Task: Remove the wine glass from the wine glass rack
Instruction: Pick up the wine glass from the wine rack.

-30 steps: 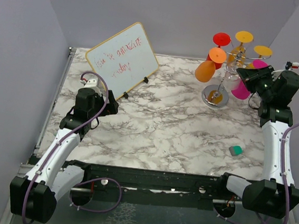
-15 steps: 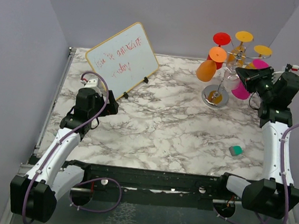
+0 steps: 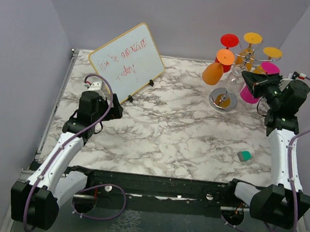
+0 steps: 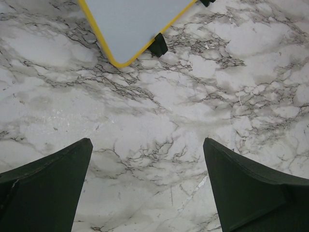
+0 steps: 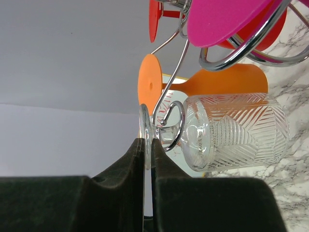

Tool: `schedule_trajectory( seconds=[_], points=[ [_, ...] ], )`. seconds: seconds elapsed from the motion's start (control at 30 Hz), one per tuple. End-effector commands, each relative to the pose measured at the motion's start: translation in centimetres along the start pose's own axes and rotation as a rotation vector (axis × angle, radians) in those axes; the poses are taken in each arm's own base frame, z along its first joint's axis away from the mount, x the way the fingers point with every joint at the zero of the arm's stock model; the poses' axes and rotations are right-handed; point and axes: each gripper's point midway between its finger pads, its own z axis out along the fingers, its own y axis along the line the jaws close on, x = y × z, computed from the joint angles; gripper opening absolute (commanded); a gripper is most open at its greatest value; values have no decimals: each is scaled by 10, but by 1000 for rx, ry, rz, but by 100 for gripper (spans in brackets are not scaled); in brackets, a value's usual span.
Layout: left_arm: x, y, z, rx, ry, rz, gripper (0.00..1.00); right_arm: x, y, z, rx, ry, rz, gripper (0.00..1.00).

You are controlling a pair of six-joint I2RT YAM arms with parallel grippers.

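From the top view, the rack [image 3: 223,100] stood on the marble surface [image 3: 170,128] in the upper right of the frame, hung all round with red, orange, yellow and pink glasses. My right arm reached in at it from the right. That view could not show what my right jaws met; the clear glass [image 5: 236,130] was only a pale smear beside the post.

The right wrist view settled it. My right jaws were narrow, pinched on the thin edge of the clear glass's foot at lower centre of the frame. The glass hung by its stem in a wire curl of the rack, its cut-patterned bowl at centre right. An orange glass [image 5: 231,79] lay just behind it and a pink foot [image 5: 222,19] filled the top right.

My left jaws stood wide apart, holding nothing, over bare marble. The left wrist view showed only the whiteboard's yellow-edged corner and a black foot at the top. The top view showed the whole whiteboard [image 3: 127,58] propped at upper left, and a small green block [image 3: 244,155] at right.
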Motion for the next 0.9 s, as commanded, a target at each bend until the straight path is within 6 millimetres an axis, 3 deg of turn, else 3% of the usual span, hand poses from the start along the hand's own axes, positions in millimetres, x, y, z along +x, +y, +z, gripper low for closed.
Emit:
schedule_trajectory(
  seconds=[0.0, 0.17, 0.67, 0.87],
  points=[
    [0, -5, -1, 20, 20, 0, 99, 5, 32, -7, -113, 39, -26, 0],
    [1, -6, -1, 23, 22, 0, 99, 3, 41, -7, -130, 42, -27, 0],
    [1, -6, -1, 25, 25, -2, 99, -2, 43, 2, -145, 47, -13, 1],
    [2, -6, 0, 25, 29, -1, 99, -14, 47, 7, -130, -1, -40, 0]
  ],
)
